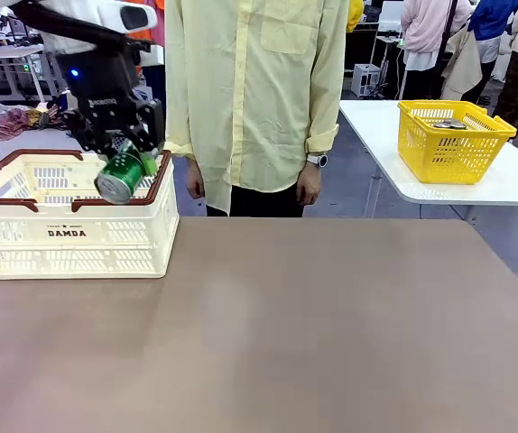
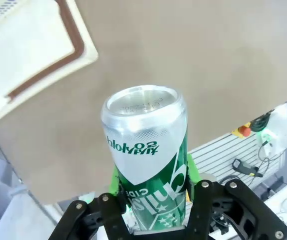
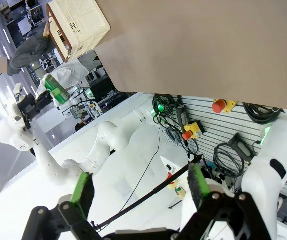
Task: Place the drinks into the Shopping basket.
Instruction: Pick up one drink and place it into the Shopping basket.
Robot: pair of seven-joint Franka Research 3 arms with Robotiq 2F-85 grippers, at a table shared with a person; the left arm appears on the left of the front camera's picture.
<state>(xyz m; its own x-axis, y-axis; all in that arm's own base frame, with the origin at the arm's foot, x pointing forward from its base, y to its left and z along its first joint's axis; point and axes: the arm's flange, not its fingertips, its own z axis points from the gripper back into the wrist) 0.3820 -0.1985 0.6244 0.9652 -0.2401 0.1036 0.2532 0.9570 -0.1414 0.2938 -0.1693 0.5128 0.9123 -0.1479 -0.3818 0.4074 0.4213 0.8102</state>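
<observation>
left gripper (image 2: pixel 153 177) clamped on green can (image 2: pixel 146 140), green pads (image 2: pixel 192 169) on both sides | can sticks straight out past fingertips, silver top at far end, print upside down | Shopping basket (image 2: pixel 33 55) corner ahead, upper left, apart from can | brown table (image 2: pixel 198 60) beyond

The Shopping basket (image 1: pixel 24 253) stands left on the table (image 1: pixel 286 325), drink (image 1: pixel 124 176) above its right rim.
</observation>
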